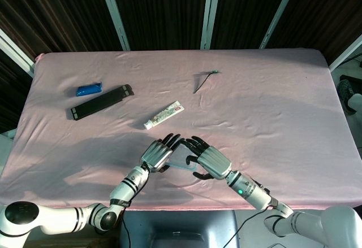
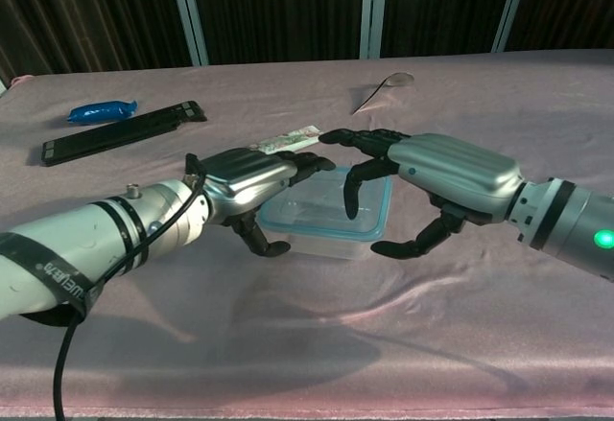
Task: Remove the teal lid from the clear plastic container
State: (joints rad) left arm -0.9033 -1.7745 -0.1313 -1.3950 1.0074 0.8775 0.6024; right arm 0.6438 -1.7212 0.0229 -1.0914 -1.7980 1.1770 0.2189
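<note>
- The clear plastic container [image 2: 321,218] with its teal lid [image 2: 376,218] sits low and centre in the frame, on the pink worktop [image 1: 271,107].
- My left hand [image 2: 247,183] rests against its left side, fingers spread, holding nothing that I can see.
- My right hand [image 2: 422,183] arches over its right side, fingers apart; grip unclear.
- A toothpaste tube [image 1: 163,115] lies just above.

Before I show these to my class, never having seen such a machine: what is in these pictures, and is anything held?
These are two robot arms with metal hands. One camera looks down from the head, the other forward from the chest. The left hand and right hand meet over a clear container with a teal lid; whether either grips it is unclear. On the pink table also lie a tube, a black bar and a blue packet.
</note>
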